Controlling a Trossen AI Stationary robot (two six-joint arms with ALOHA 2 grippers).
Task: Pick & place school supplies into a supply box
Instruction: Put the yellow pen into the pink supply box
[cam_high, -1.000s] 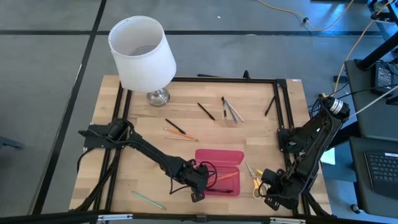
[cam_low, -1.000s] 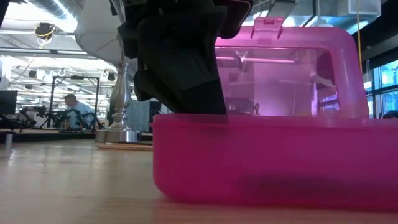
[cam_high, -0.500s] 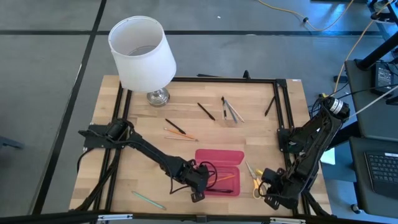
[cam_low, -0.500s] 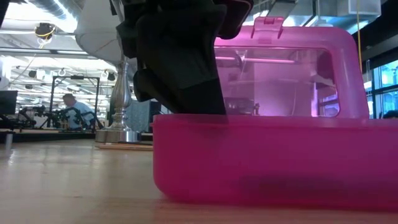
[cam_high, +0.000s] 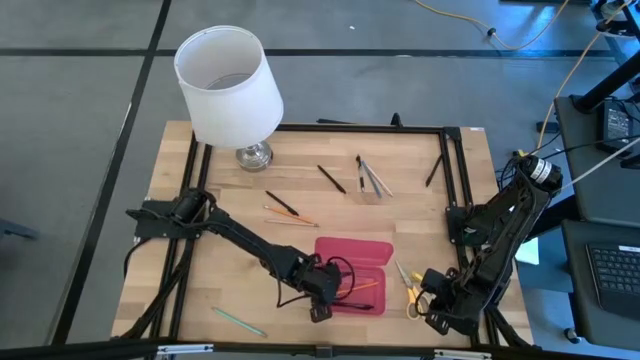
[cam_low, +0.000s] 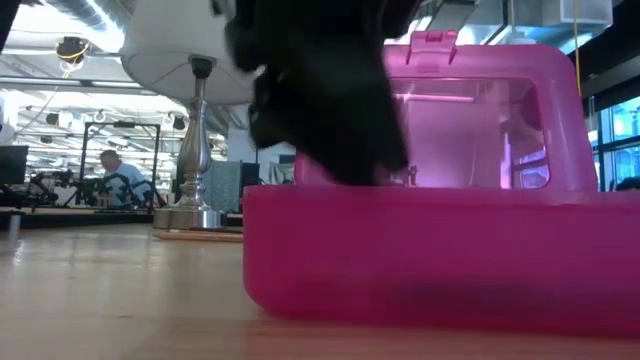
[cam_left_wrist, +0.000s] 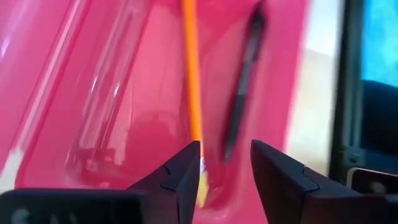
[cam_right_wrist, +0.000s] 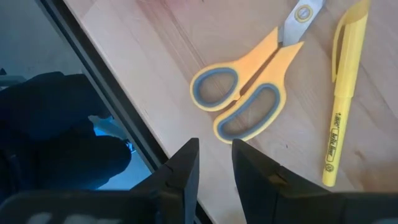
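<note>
The pink supply box (cam_high: 355, 252) stands open near the table's front edge, its lid upright (cam_low: 470, 110). An orange pencil (cam_left_wrist: 193, 81) and a black pen (cam_left_wrist: 242, 93) lie on its floor. My left gripper (cam_left_wrist: 225, 155) hangs open over the box's left end (cam_high: 322, 300), fingers pointing down into it. Yellow-handled scissors (cam_right_wrist: 249, 99) and a yellow highlighter (cam_right_wrist: 342, 93) lie flat on the wood to the right of the box. My right gripper (cam_right_wrist: 215, 152) hovers just beyond them at the front right (cam_high: 432, 312), its fingers a narrow gap apart with nothing between. My left gripper has one fingertip (cam_left_wrist: 189, 165) standing right in front of the orange pencil's near end (cam_left_wrist: 199, 134). Whether it touches the pencil I cannot tell. The pencil lies flat on the box floor.
A white-shaded lamp (cam_high: 228, 85) stands at the far left. Loose pens and pencils lie mid-table (cam_high: 285, 210) and farther back (cam_high: 372, 178), and a teal one at the front left (cam_high: 238, 321). Black frame rails (cam_high: 452, 180) border the board. A person (cam_low: 120, 180) sits far behind.
My left gripper has shifted a little toward the table's right edge over the box and has turned slightly. The box, the scissors and my right gripper have kept still.
</note>
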